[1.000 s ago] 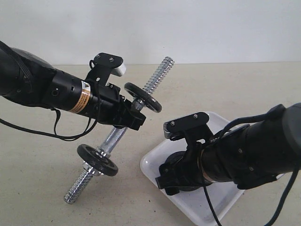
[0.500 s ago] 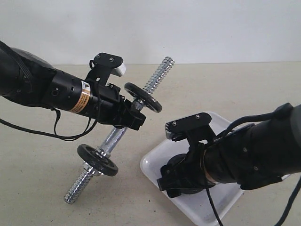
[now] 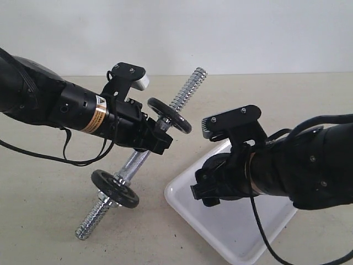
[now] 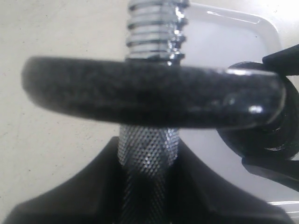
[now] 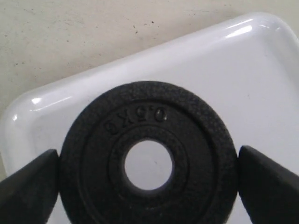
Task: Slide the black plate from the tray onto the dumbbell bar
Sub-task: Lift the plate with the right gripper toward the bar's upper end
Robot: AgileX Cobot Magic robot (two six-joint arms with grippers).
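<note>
beige table [image 3: 265, 99], with a glossy white tray [image 3: 231, 232] at 5 o'clock and a chrome dumbbell bar [image 3: 132, 163] slanting from 7 o'clock up to 1 o'clock. over the last second the right gripper [image 3: 205, 187] has risen from the tray floor and drifted toward 1 o'clock. its jaws stand wide, pressed on opposite edges of the black plate [image 5: 147, 163], which now appears lifted above the tray's left end. the bar has barely moved. the left gripper [image 3: 157, 138] is closed narrow around the bar's knurled middle.

the pickup looks done. what remains is lining the plate's hole up with the bar's free threaded end, at 11 o'clock from the plate.

counts: two arms, two grippers, one tray, one bar, three black discs. two discs sit on the bar, the upper disc [image 3: 168, 115] and the lower disc [image 3: 115, 189], and one is carried.
</note>
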